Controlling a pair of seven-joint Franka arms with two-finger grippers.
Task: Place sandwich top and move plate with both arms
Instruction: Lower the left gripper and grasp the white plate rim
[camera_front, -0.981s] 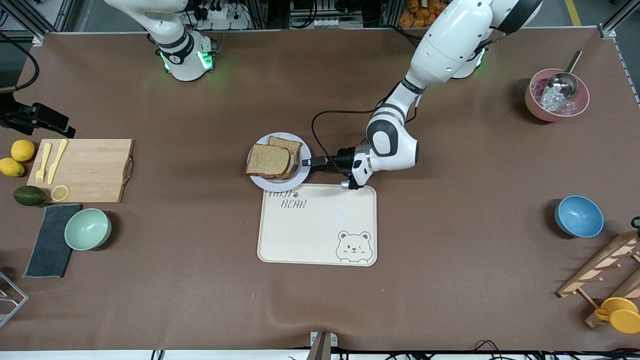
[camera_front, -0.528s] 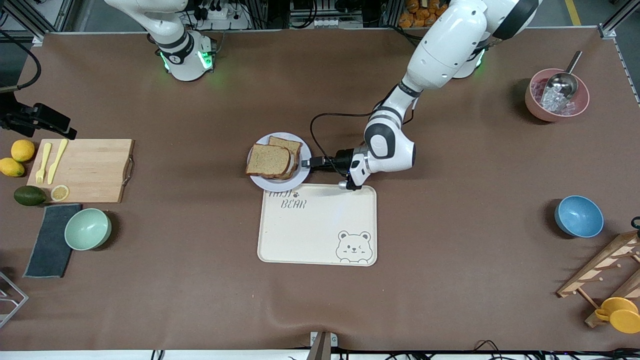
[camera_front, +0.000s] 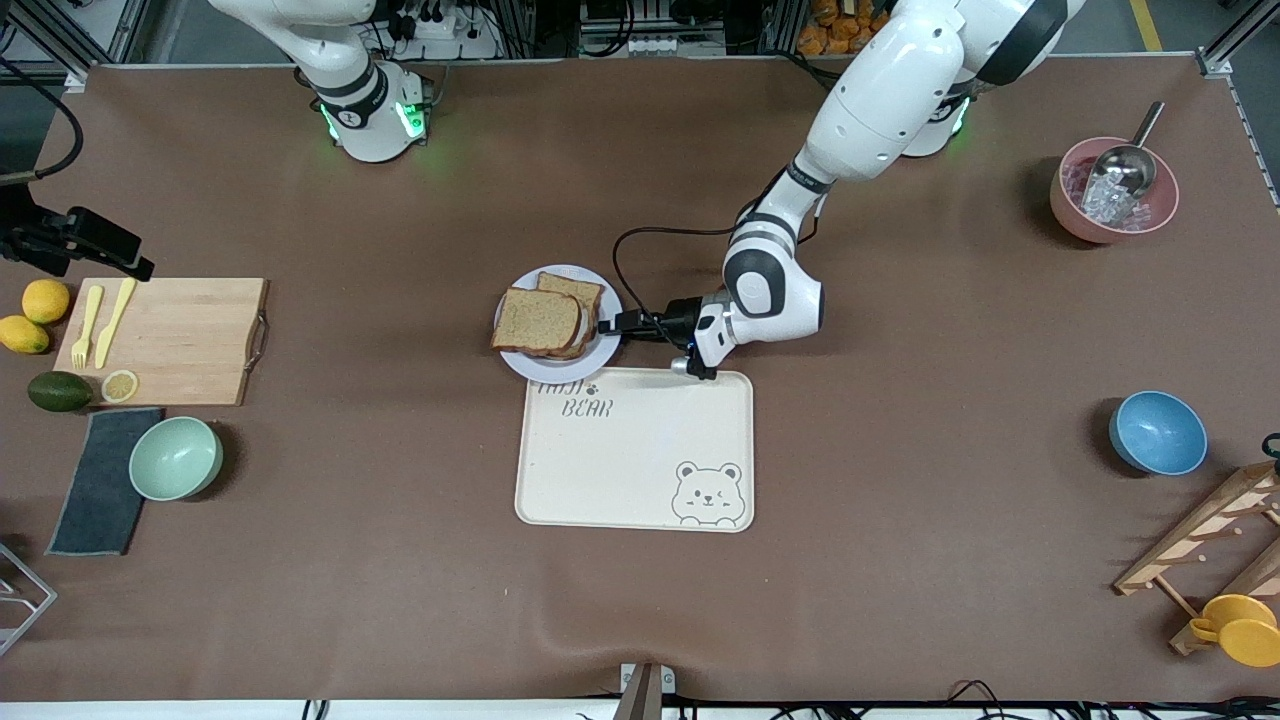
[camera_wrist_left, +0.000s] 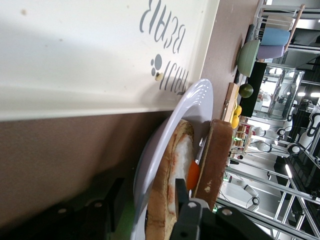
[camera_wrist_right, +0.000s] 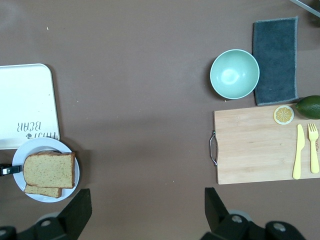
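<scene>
The sandwich top (camera_front: 536, 320), a plain brown slice, lies on a lower slice (camera_front: 572, 290) that carries a fried egg (camera_wrist_left: 192, 175), both on the pale round plate (camera_front: 550, 371). My left gripper (camera_front: 608, 325) is low at the plate's edge toward the left arm's end. Its fingers straddle the plate rim (camera_wrist_left: 192, 107) and the lower slice (camera_wrist_left: 167, 185), and a gap still shows on the under side. My right gripper (camera_wrist_right: 146, 200) hangs open high over bare table and holds nothing. From there the sandwich top (camera_wrist_right: 49, 169) and plate (camera_wrist_right: 20, 152) show far below.
The cream bear-print tray (camera_front: 640, 460) touches the plate's nearer edge. A cutting board (camera_front: 165, 340) with yellow cutlery, lemons, an avocado, a green bowl (camera_front: 176, 457) and a grey cloth lie toward the right arm's end. A pink ice bowl (camera_front: 1113, 190) and blue bowl (camera_front: 1157, 432) sit toward the left arm's end.
The left arm has slid slightly toward the plate, and its fingers have narrowed around the rim. The sandwich and plate have not moved. The right arm has stayed still.
</scene>
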